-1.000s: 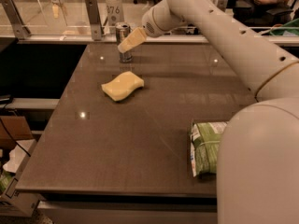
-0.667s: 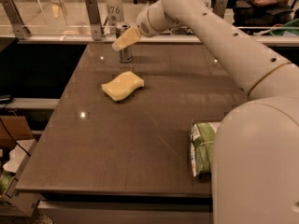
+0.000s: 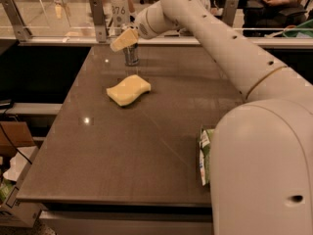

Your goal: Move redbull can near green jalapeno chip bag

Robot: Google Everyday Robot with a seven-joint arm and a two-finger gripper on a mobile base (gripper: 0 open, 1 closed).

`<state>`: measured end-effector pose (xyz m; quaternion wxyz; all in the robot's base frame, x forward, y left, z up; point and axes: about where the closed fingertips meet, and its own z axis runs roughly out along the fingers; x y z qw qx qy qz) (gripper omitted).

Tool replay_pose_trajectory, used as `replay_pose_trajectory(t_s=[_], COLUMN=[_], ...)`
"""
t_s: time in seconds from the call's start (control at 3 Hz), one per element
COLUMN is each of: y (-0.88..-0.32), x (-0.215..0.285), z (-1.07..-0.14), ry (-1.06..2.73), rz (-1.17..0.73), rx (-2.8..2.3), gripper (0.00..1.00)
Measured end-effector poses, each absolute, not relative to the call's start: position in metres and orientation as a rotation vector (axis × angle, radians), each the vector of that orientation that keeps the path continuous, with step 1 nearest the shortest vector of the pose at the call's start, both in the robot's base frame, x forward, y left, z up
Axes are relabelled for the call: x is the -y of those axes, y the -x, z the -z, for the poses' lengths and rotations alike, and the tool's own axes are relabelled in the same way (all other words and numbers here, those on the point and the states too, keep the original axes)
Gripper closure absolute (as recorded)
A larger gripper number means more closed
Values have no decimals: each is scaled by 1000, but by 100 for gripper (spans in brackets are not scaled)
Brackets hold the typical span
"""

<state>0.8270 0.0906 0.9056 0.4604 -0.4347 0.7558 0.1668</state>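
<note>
Far back by the counter's (image 3: 146, 151) far-left corner, the gripper (image 3: 124, 39) hangs at the redbull can (image 3: 131, 58) top; its grip cannot be told. The green jalapeno chip bag (image 3: 205, 155) lies at the right edge, open surface between.

Redbull can (image 3: 130, 57) stands by the desk's (image 3: 146, 146) far edge, toward the far-left corner, gripper (image 3: 123, 39) at its top. Sponge (image 3: 128, 89) lies just before it. Green jalapeno chip bag (image 3: 205, 155) lies at the right edge, well apart.
</note>
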Motion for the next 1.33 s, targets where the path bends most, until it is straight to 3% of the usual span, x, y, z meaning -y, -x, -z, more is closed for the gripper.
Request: replay_pose_trajectory(t_s=[1.0, 1.33], y=[-807, -788], x=[-77, -45], z=[-922, -942], ry=[1083, 1074], rz=[-514, -532], rx=[-1880, -1889], gripper=[86, 100])
